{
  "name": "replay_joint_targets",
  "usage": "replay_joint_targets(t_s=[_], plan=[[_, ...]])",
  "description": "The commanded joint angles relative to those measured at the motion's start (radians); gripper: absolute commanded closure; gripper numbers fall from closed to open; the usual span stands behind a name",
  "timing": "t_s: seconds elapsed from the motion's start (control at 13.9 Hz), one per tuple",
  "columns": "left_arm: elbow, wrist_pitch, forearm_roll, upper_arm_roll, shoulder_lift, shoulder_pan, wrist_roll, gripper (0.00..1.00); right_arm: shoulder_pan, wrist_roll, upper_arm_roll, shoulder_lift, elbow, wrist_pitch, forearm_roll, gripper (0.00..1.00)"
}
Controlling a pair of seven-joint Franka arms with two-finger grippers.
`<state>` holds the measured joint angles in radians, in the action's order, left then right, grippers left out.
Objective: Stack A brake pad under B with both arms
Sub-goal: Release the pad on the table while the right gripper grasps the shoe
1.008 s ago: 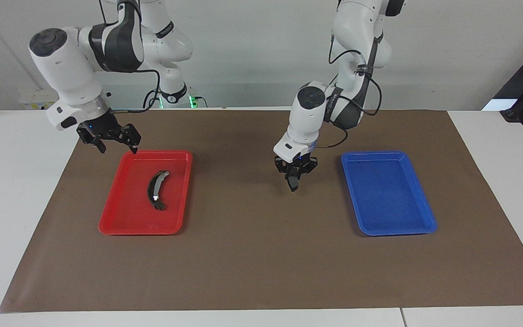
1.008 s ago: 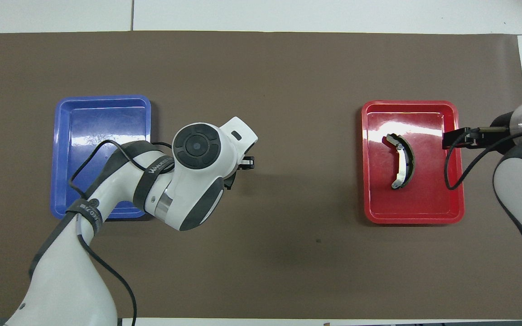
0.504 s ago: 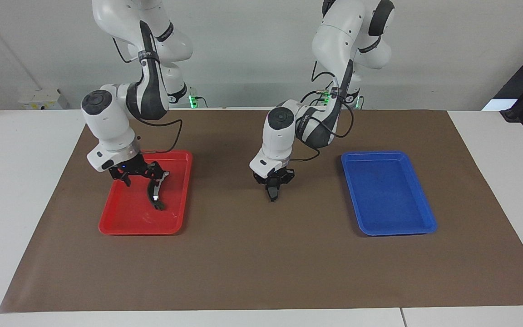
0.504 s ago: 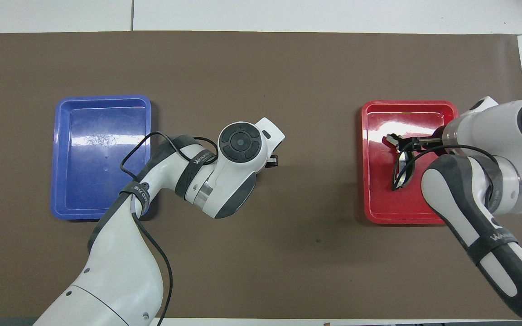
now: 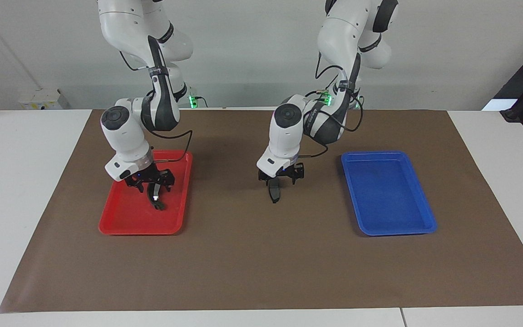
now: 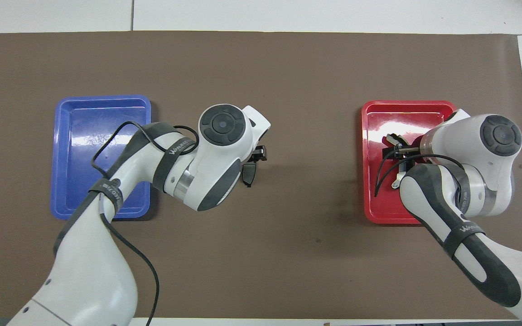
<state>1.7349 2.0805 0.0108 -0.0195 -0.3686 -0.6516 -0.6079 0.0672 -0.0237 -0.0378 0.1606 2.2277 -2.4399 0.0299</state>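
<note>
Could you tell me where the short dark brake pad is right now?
The brake pad lies on the brown mat mid-table, between both trays, under the left gripper.

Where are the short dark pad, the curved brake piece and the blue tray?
Short dark pad [image 5: 274,193]: facing view, its middle.
Curved brake piece [image 5: 156,198]: facing view, silver patch mid-length.
Blue tray [image 5: 426,218]: facing view, rim.

"WANUEDA" — left arm [image 6: 170,151] band

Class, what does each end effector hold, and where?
Left end effector: atop A brake pad, grip uncertain. Right end effector: open over B, holding nothing.
</note>
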Motion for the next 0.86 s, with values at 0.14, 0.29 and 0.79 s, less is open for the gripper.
replay_joint_targets(t_s=[0.14, 0.29, 0.79], plan=[[0.020, -0.204, -0.012, 0.004, 0.158, 0.245, 0.358, 0.00, -0.027, 0.031, 0.004, -0.010, 0.038, -0.019, 0.019, 0.02], [0.018, -0.249, -0.012, 0.004, 0.189, 0.356, 0.550, 0.00, -0.027, 0.034, 0.004, -0.010, 0.040, -0.015, 0.019, 0.11], [0.012, -0.376, -0.014, 0.003, 0.336, 0.558, 0.832, 0.00, -0.026, 0.103, 0.004, -0.013, 0.038, 0.019, 0.019, 1.00]])
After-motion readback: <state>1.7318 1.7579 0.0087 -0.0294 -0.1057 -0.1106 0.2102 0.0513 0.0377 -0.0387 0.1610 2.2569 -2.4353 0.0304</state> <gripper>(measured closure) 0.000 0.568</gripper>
